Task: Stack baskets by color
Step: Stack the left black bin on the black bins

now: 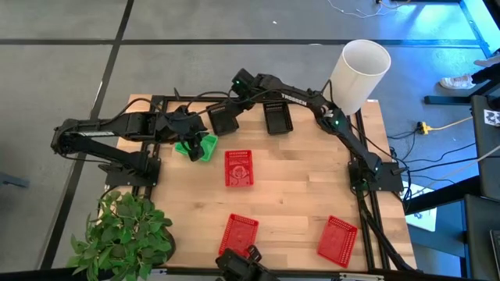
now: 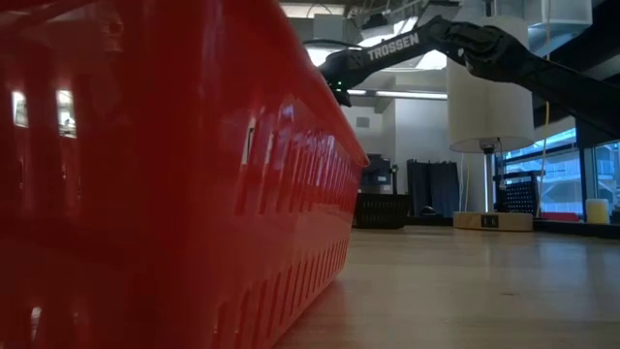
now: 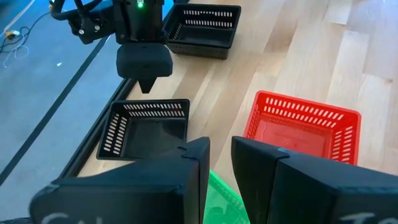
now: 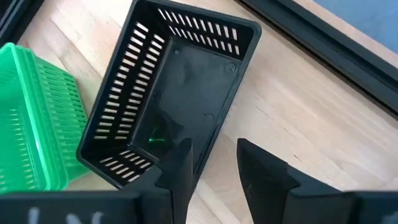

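High view: wooden table [image 1: 297, 195] seen whole. Three red baskets: one at frame centre [image 1: 239, 168], one at bottom centre [image 1: 238, 234], one at lower right [image 1: 337, 238]. Two black baskets near the table's top edge, one left [image 1: 224, 119], one right [image 1: 278, 117]. Green basket [image 1: 200, 147] left of centre, under the left gripper [image 1: 190, 140]; how many greens are nested there I cannot tell. Right gripper [image 1: 238, 84] sits just above the left black basket. White lamp shade [image 1: 358, 74] at upper right, green plant [image 1: 125, 234] at lower left. Jaw states unreadable from here.

Low view: a red basket wall [image 2: 165, 194] fills the left and centre of the frame, hiding the left part of the table. Only this view shows the room behind. One arm [image 2: 436, 48] crosses the top right; no gripper tips visible. A black basket [image 2: 380, 210] shows far off at centre.

Left wrist view: left gripper [image 3: 221, 180] at bottom, jaws slightly apart above the green basket. Beyond it one red basket [image 3: 301, 127], two black baskets [image 3: 146, 127] [image 3: 202, 28], and the right gripper [image 3: 145, 74] hanging above the nearer black one.

Right wrist view: right gripper [image 4: 214, 168] with jaws apart, straddling the wall of a black basket [image 4: 171, 87], not clamped. Green basket [image 4: 34, 118] at left edge, touching the black one.
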